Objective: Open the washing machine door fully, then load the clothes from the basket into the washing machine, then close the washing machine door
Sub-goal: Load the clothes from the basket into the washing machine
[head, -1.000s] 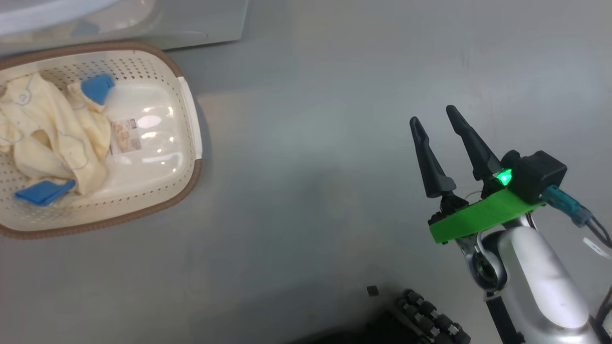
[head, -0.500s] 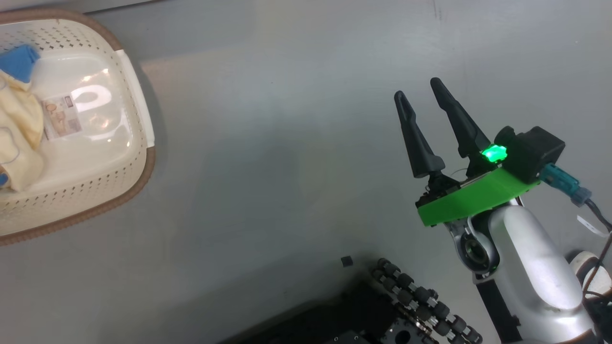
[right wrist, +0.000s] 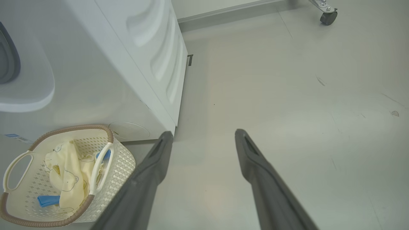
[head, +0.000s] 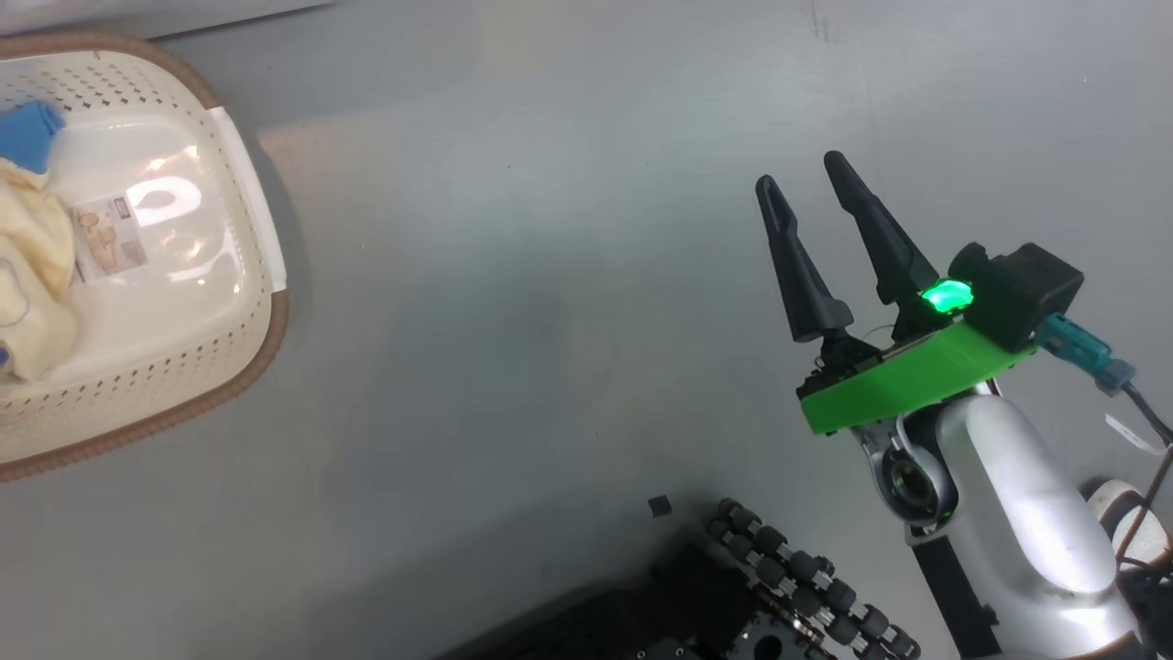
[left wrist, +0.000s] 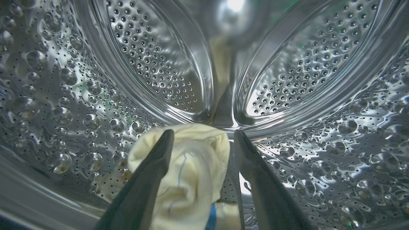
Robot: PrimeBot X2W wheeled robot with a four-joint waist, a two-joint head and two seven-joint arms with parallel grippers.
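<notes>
Where perforated steel drum [left wrist: 64, 95] of big white washing machine [right wrist: 105, 64] is entered, left hand [left wrist: 203, 131] is seen released, fingers spread, with soft pale yellow garment [left wrist: 195, 172] lying between them, right finger clear of it. Small cream perforated plastic basket [head: 183, 367] with brown rim is set on grey floor [head: 550, 275] near machine front; pale yellow clothes [head: 32, 266] and bright blue piece [head: 27, 133] are kept inside. Right hand [head: 799, 170] is held released above floor, well apart from basket.

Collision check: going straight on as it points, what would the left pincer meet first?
Likely the pale yellow garment lying inside the open left pincer; beyond it, the drum's rear wall, depth unclear.
</notes>
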